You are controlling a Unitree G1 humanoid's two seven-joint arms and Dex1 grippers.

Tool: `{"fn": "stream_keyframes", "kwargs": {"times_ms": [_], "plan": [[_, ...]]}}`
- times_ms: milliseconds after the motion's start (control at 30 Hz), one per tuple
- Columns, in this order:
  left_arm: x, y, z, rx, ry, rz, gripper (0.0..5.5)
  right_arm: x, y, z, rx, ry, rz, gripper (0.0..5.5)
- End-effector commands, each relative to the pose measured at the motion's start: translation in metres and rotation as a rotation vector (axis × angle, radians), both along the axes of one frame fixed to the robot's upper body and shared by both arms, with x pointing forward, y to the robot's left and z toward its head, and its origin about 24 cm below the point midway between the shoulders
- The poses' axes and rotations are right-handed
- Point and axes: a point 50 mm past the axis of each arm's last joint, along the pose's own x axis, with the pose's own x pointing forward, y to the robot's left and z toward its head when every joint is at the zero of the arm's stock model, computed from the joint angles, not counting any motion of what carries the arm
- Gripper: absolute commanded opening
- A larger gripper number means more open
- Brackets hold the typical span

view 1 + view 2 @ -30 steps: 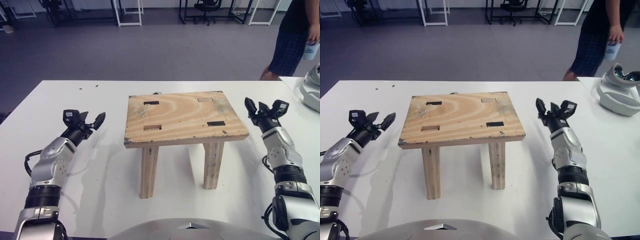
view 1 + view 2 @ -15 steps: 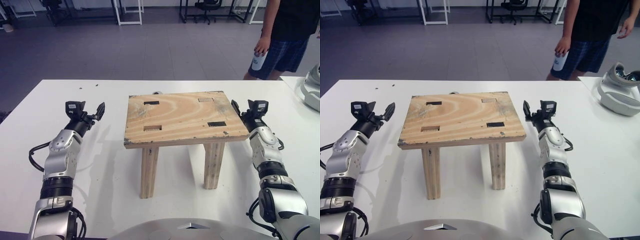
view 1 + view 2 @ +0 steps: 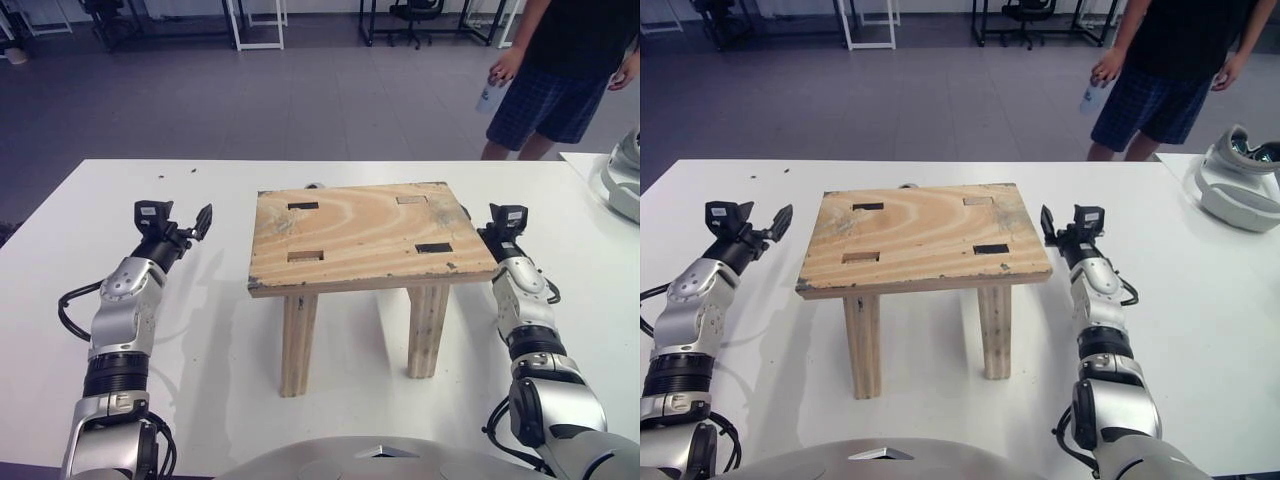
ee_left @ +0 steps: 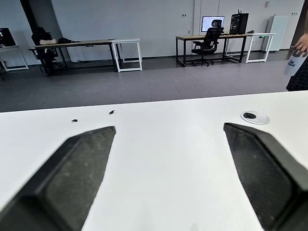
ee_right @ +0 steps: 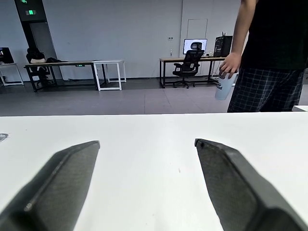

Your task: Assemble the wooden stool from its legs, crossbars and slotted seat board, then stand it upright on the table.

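The wooden stool stands upright in the middle of the white table, its slotted seat board on top and two legs showing beneath. My left gripper rests open over the table to the stool's left, nothing between its fingers. My right gripper hovers open just beside the seat's right edge, also empty, with both fingers spread over bare tabletop.
A white headset lies at the table's far right. A round cable grommet sits in the tabletop behind the stool. Free table surface lies to the left and right of the stool.
The right arm has swung inward toward the stool. The right gripper has come in close to the seat's right edge, and the left one has stayed about where it was. Both stay open.
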Motion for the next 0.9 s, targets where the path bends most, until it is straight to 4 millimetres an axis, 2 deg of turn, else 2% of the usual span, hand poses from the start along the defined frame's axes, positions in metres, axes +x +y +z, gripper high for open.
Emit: {"fn": "stream_keyframes", "kwargs": {"times_ms": [33, 433, 667, 900], "plan": [[0.003, 0.004, 0.004, 0.024, 0.011, 0.001, 4.15, -0.002, 0.001, -0.003, 0.0, 0.0, -0.014, 3.71], [0.015, -0.005, 0.006, 0.014, -0.03, 0.006, 4.15, 0.01, -0.007, 0.013, -0.036, -0.024, -0.011, 3.71], [0.012, -0.003, 0.005, 0.041, -0.038, 0.047, 4.15, 0.002, -0.012, 0.006, -0.018, -0.008, -0.029, 3.71], [0.006, -0.008, -0.001, 0.03, -0.033, 0.047, 4.15, -0.003, -0.026, 0.009, -0.021, -0.001, -0.068, 3.71]]}}
